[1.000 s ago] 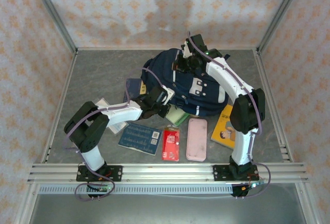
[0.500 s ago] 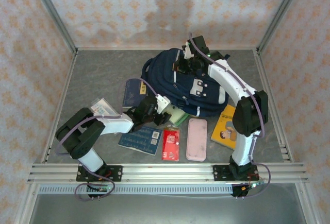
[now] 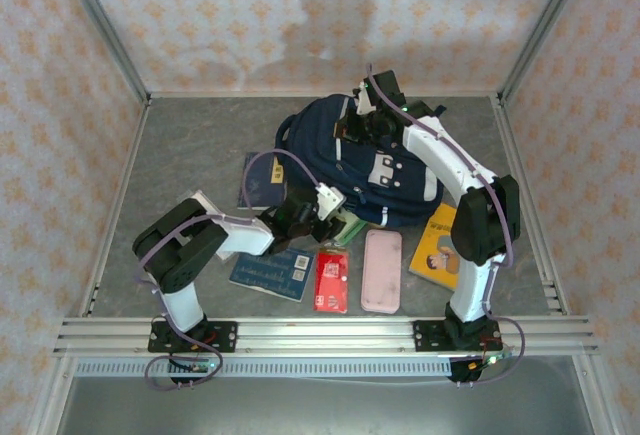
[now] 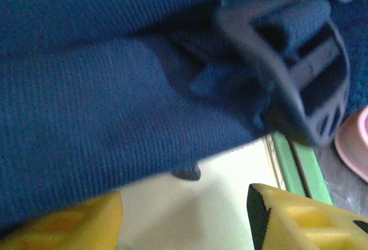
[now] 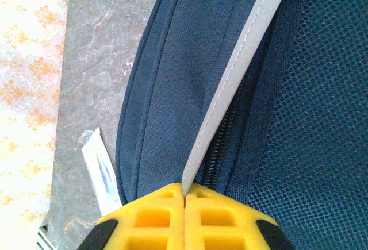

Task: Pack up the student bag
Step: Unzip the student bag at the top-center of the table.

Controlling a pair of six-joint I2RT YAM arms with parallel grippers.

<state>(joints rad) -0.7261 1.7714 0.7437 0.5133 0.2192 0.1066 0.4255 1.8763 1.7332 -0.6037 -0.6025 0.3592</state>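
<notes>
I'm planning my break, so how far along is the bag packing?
Early. Nothing looks packed: the blue booklet, red packet, pink case and yellow book lie on the table beside the student bag. In hand: the right hand pinches the bag's grey strip, and the open left hand hovers at the green notebook under the bag's edge. Left: loading everything.

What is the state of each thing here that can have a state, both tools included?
student bag, lying on the table, white stripe gripped.
left tool, open, holding nothing.
right tool, shut on the student bag's white stripe.
green notebook, partly under the student bag.
pink case, lying flat.
</notes>
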